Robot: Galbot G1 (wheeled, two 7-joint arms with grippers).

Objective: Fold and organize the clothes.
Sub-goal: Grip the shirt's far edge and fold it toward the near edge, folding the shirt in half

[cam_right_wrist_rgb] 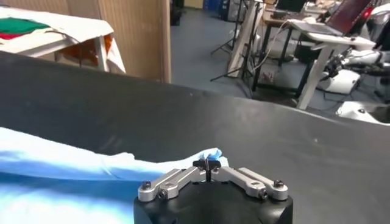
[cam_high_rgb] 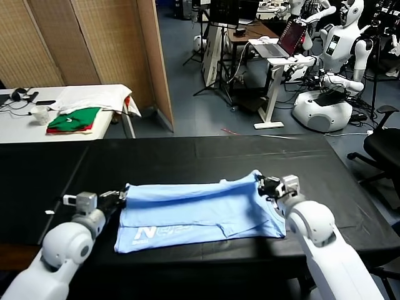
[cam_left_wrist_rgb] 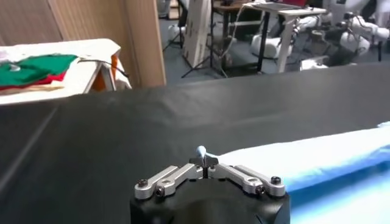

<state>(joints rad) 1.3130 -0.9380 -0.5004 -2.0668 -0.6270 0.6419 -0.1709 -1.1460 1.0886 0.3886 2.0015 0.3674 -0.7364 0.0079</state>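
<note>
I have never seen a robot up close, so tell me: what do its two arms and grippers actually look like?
Both arms are smooth, rounded shells in glossy white with grey joint sections. The left gripper and right gripper are black units on small silver-grey wrist blocks. In the wrist views each has a black body, four silver metal linkage bars fastened with dark screws, and small black fingertips. A black cable loops out at the right gripper's wrist.

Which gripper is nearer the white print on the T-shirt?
Left. The left gripper pinches the T-shirt edge on the side where the white print lies; the right gripper pinches the opposite far corner.
</note>
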